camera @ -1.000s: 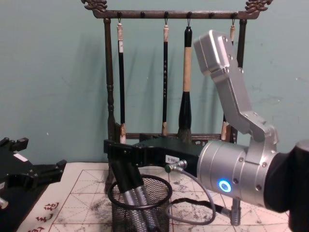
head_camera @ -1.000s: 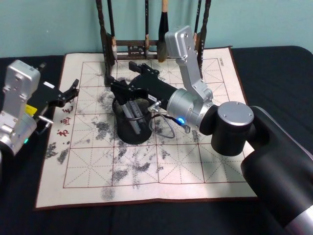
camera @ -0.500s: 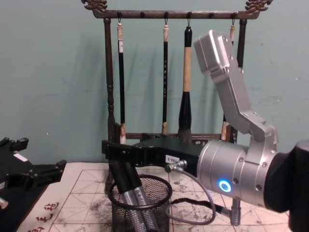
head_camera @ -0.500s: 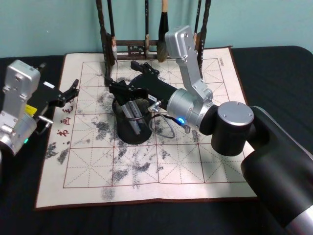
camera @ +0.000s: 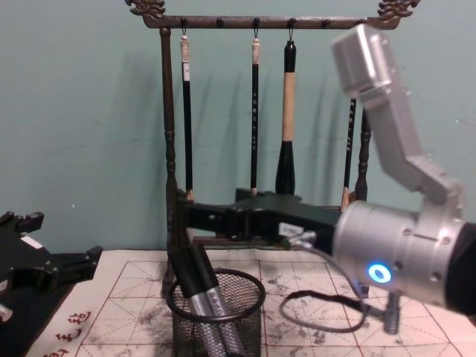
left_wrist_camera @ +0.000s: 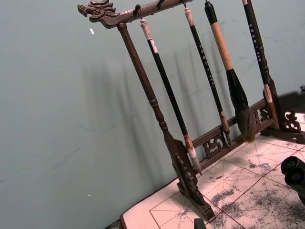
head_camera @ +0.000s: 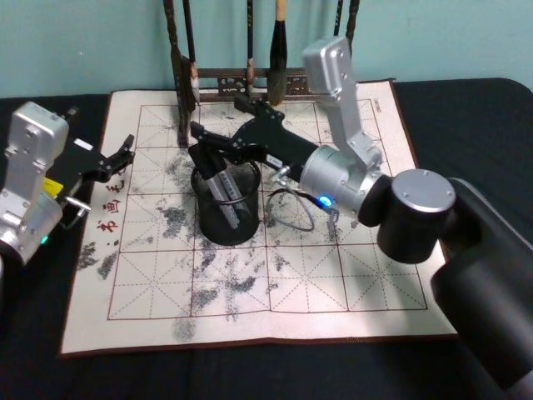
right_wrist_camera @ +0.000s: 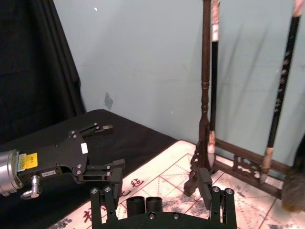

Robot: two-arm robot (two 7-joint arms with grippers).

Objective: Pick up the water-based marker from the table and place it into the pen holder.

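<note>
The pen holder [head_camera: 226, 218], a round black mesh cup, stands on the practice mat, and two grey markers with black caps [head_camera: 223, 190] lean inside it. From the chest the markers [camera: 202, 286] show tilting left out of the pen holder [camera: 217, 321]. My right gripper [head_camera: 215, 137] hovers open just above the cup rim, apart from the markers. In the right wrist view its fingers [right_wrist_camera: 103, 201] stand wide on either side of the two cap ends [right_wrist_camera: 145, 205]. My left gripper [head_camera: 121, 155] rests open at the mat's left edge.
The tall wooden brush rack [head_camera: 250, 79] with several hanging brushes stands right behind the holder, close to my right arm. The ink-stained grid mat [head_camera: 250, 283] lies on black cloth. A loose cable [head_camera: 287, 212] hangs from the right wrist beside the cup.
My right gripper has lifted up and drawn back to the right, away from the markers, which stay in the holder. The left arm has not moved.
</note>
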